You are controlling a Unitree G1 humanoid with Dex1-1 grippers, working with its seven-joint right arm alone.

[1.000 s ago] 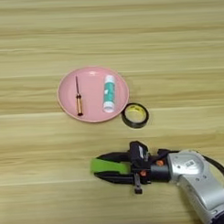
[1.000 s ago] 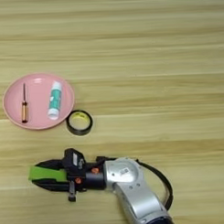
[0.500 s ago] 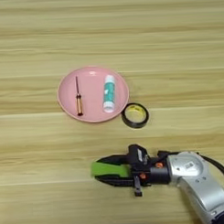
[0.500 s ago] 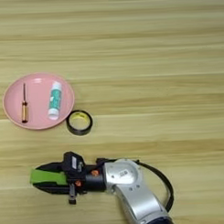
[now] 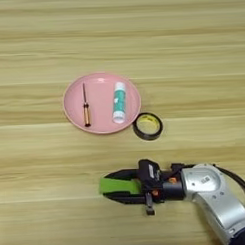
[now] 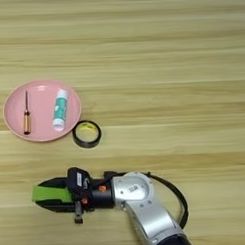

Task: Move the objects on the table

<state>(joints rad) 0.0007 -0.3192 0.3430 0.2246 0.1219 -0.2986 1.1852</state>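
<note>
Green block (image 5: 118,185) between hand (image 5: 112,186) fingers

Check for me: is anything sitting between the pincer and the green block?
No. The green block already lies between the two black fingers of the right pincer. The tape roll and pink plate sit farther up the table, apart.

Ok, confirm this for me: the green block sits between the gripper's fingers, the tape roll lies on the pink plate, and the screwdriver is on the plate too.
One thing is wrong. The tape roll is not on the pink plate; it lies on the table just off the plate's lower right rim, as the left eye view shows. The rest holds: the green block sits between the fingers of the gripper, and the screwdriver is on the plate.
</note>
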